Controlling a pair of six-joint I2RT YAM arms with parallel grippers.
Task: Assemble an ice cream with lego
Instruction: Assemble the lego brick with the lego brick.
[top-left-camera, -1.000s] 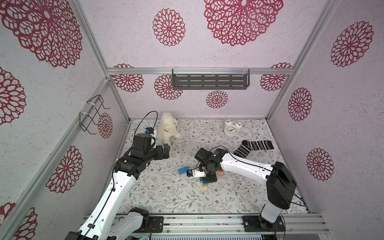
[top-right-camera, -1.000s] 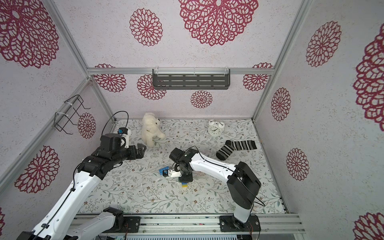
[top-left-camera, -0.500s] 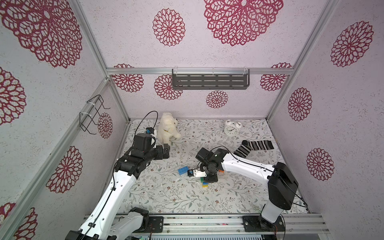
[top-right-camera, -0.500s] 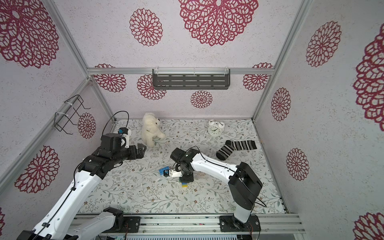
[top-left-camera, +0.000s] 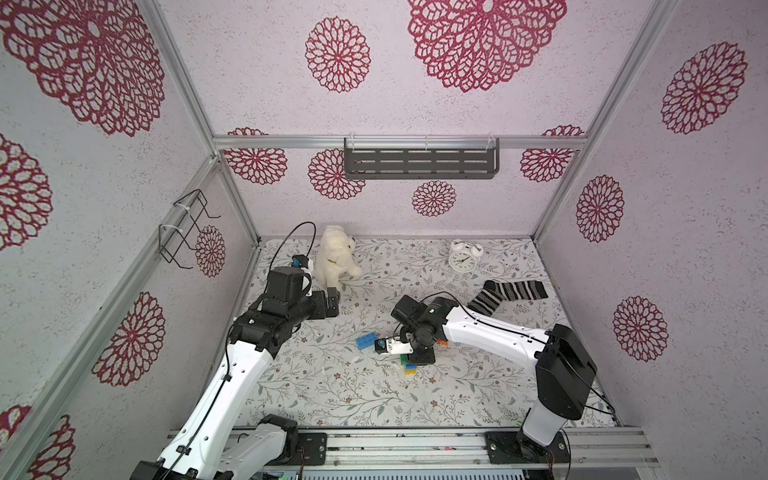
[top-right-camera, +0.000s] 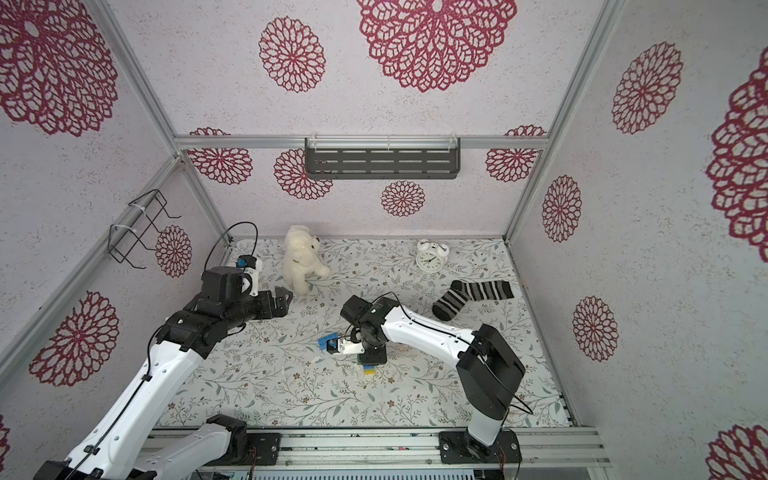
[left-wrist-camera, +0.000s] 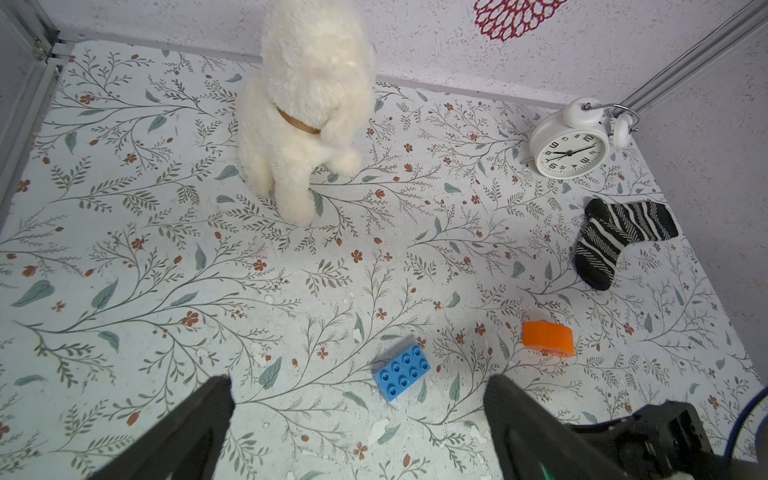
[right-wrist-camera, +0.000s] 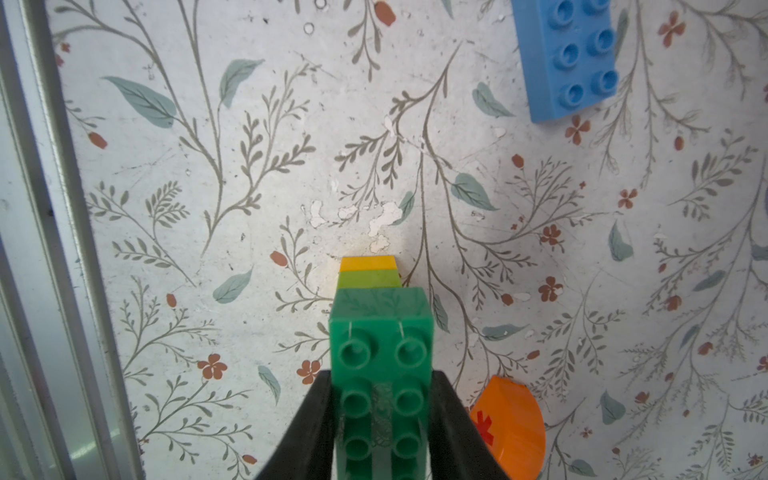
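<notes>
My right gripper (right-wrist-camera: 382, 382) is shut on a dark-green brick (right-wrist-camera: 382, 328) and holds it from above on a short stack. Under the green brick, lime (right-wrist-camera: 368, 279) and yellow (right-wrist-camera: 368, 263) bricks show. In a top view the stack (top-left-camera: 409, 368) stands mid-table under the right gripper (top-left-camera: 419, 355). A light-blue brick (top-left-camera: 367, 340) (left-wrist-camera: 402, 371) (right-wrist-camera: 567, 58) lies loose to the left of the stack. An orange dome (left-wrist-camera: 547, 338) (right-wrist-camera: 509, 428) with a red asterisk lies on its right. My left gripper (left-wrist-camera: 357, 386) (top-left-camera: 332, 305) hovers open and empty, well back and to the left.
A white plush dog (top-left-camera: 336, 259) sits at the back left. An alarm clock (top-left-camera: 462, 257) and a striped sock (top-left-camera: 505, 295) lie at the back right. A grey shelf (top-left-camera: 419, 162) hangs on the back wall and a wire rack (top-left-camera: 187, 228) on the left wall. The mounting rail (top-left-camera: 415, 442) runs along the front.
</notes>
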